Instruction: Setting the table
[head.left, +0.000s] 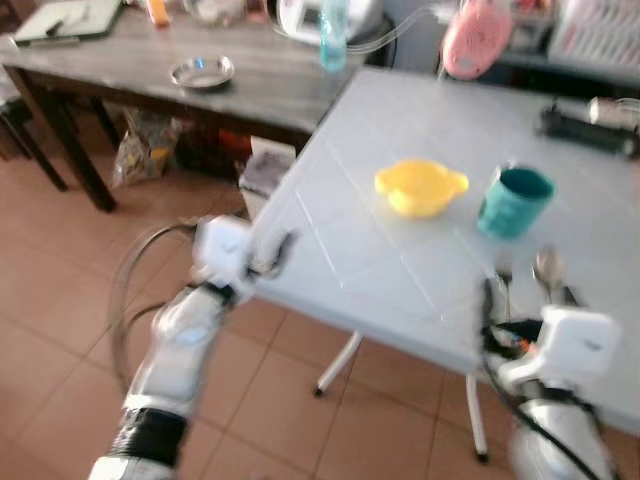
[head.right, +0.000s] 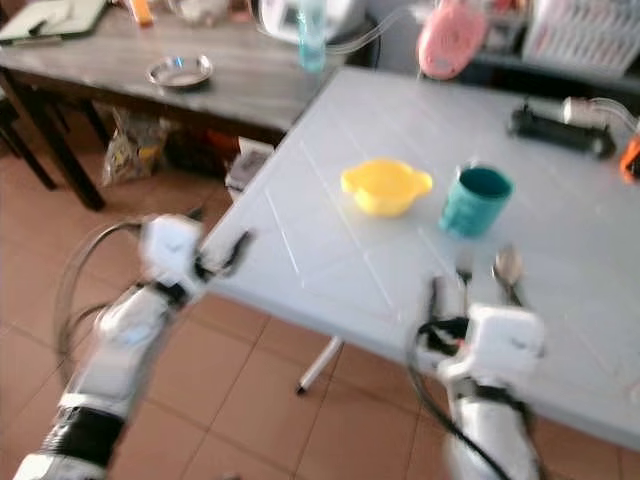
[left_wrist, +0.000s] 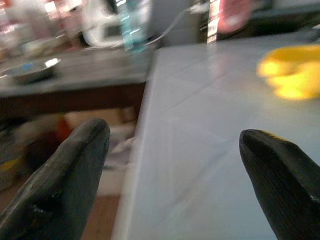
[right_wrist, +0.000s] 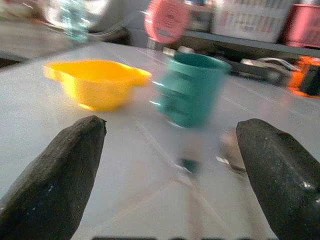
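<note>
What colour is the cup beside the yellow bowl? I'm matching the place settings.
Teal; the cup shows best in the left eye view.

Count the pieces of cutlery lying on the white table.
2: a fork and a spoon, side by side near the table's front edge, just ahead of the right gripper and on the near side of the teal cup. Blur may hide others.

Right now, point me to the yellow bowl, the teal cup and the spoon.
yellow bowl (head.left: 420, 187), left eye view, on its inner hollow.
teal cup (head.left: 514, 200), left eye view, on its outer wall.
spoon (head.right: 507, 265), right eye view, on its blurred bowl end.
</note>
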